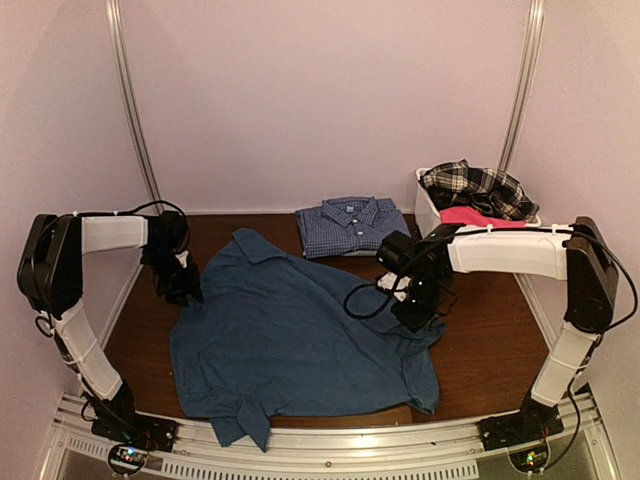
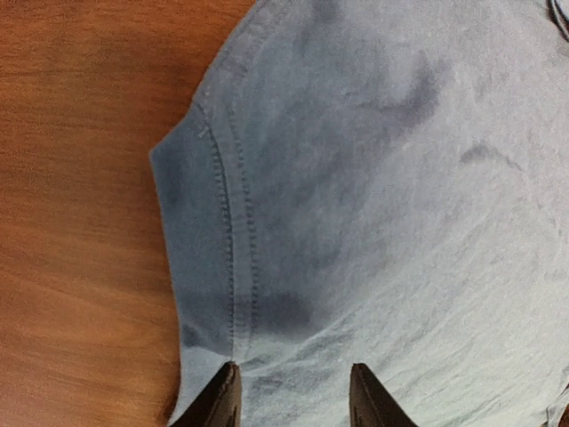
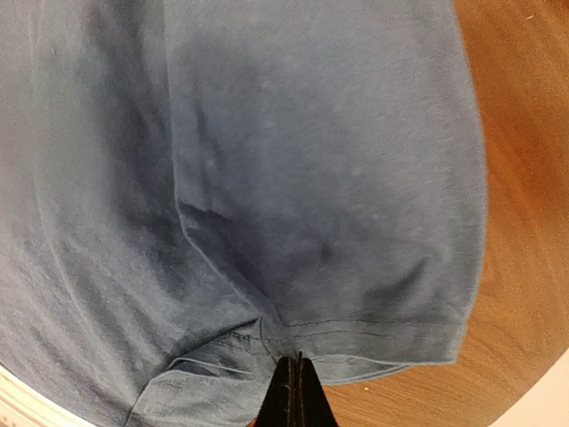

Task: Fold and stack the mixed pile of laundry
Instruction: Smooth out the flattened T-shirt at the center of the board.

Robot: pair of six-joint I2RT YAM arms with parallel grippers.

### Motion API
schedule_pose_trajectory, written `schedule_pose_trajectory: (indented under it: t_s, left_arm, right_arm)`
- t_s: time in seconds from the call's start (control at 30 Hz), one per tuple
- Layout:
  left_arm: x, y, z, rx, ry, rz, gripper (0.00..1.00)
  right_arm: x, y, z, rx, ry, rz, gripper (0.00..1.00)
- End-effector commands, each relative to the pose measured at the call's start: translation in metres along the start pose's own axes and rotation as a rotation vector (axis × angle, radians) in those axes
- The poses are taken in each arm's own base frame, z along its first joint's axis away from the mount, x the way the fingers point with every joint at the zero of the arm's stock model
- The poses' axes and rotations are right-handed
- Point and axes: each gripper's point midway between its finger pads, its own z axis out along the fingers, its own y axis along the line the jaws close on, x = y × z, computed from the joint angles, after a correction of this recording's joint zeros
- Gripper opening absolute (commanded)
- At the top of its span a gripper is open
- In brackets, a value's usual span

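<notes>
1. Your dark blue T-shirt (image 1: 300, 340) lies spread open across the middle of the worktop (image 1: 490, 350). A folded-over flap points toward 11 o'clock, and one corner reaches over the near rail at about 7 o'clock.
2. The cloth is rumpled rather than flat. Long creases run across the body, and a sleeve sticks out at 3 o'clock.
3. Your right end effector (image 1: 415, 315) sits at the 3 o'clock sleeve. In its wrist view the fingertips (image 3: 298, 391) are pressed together on the stitched sleeve hem, pinching it, and small folds of cloth gather toward the tips.
4. Your left end effector (image 1: 180, 285) is at the T-shirt's left hemmed edge. In its wrist view the two fingers (image 2: 218, 400) stand spread, with blue cloth beside the double-stitched hem showing between them. You cannot tell from here whether the tips touch the fabric.
5. At 12 o'clock from the T-shirt, just beyond its far edge, a folded blue checked shirt (image 1: 350, 225) lies flat on the worktop, collar uppermost and buttoned front facing up.
6. At about 2 o'clock, in the far right corner, stands the white bin (image 1: 428, 212). A black-and-white plaid shirt (image 1: 480, 188) is heaped on top of it, and a bright pink piece (image 1: 480, 216) shows beneath the plaid at the near rim.
</notes>
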Motion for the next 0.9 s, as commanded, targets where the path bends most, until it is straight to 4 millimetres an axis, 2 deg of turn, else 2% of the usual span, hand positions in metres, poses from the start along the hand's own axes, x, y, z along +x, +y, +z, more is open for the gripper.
schedule_pose_trajectory:
  t_s: [0.0,0.13,0.33,0.4,0.5,0.53,0.57,0.63,0.67,0.77,0.87]
  left_arm:
    - [-0.012,-0.007,0.000,0.009,-0.024,0.013,0.43]
    - [-0.014,-0.007,0.003,0.003,-0.019,0.013,0.43]
    - [-0.019,-0.005,0.004,-0.017,-0.020,0.006,0.43]
    - [-0.020,-0.004,0.005,-0.024,-0.017,0.003,0.43]
    - [-0.023,-0.004,0.006,-0.029,-0.017,0.005,0.43]
    - [-0.024,-0.006,0.006,-0.025,-0.016,0.009,0.43]
    - [-0.025,-0.007,0.006,-0.020,-0.019,0.013,0.43]
    - [-0.030,-0.011,0.000,-0.012,-0.034,0.031,0.45]
    - [-0.034,-0.012,-0.004,-0.011,-0.050,0.039,0.46]
    - [-0.049,-0.026,-0.021,0.039,-0.118,0.087,0.50]
    - [-0.059,-0.054,-0.033,0.130,-0.173,0.158,0.53]
  right_arm:
    - [-0.020,-0.038,-0.047,0.108,-0.135,0.092,0.00]
    - [-0.028,-0.081,-0.065,0.195,-0.195,0.194,0.00]
    - [-0.028,-0.176,-0.089,0.392,-0.276,0.437,0.00]
    - [-0.028,-0.197,-0.088,0.466,-0.284,0.475,0.00]
    - [-0.028,-0.217,-0.073,0.548,-0.249,0.493,0.00]
    - [-0.030,-0.220,-0.068,0.553,-0.233,0.489,0.00]
    - [-0.032,-0.223,-0.065,0.561,-0.212,0.484,0.06]
    - [-0.033,-0.227,-0.067,0.579,-0.183,0.480,0.48]
    - [-0.035,-0.225,-0.070,0.562,-0.195,0.482,0.56]
    - [-0.043,-0.210,-0.087,0.445,-0.264,0.493,0.57]
    - [-0.059,-0.165,-0.095,0.182,-0.352,0.472,0.50]
